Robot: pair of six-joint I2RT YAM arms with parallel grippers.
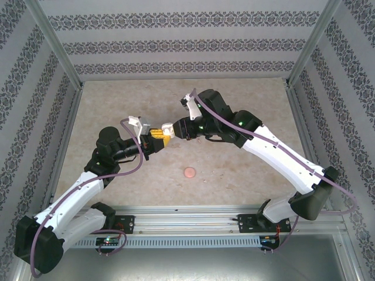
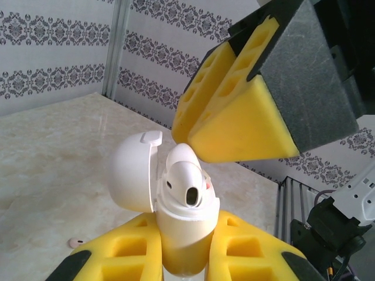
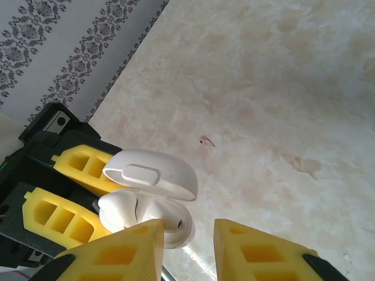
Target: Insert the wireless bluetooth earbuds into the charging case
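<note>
2 earbuds sit in the open charging case clenched by left fingers; right fingers parted.

The right hand (jaws apart) hovers beside the open charging case.

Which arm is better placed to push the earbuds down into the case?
Probably right. The left gripper is shut on the case, lid open, so it is busy. The right gripper is open and free, right at the earbuds sticking out of the case.
</note>
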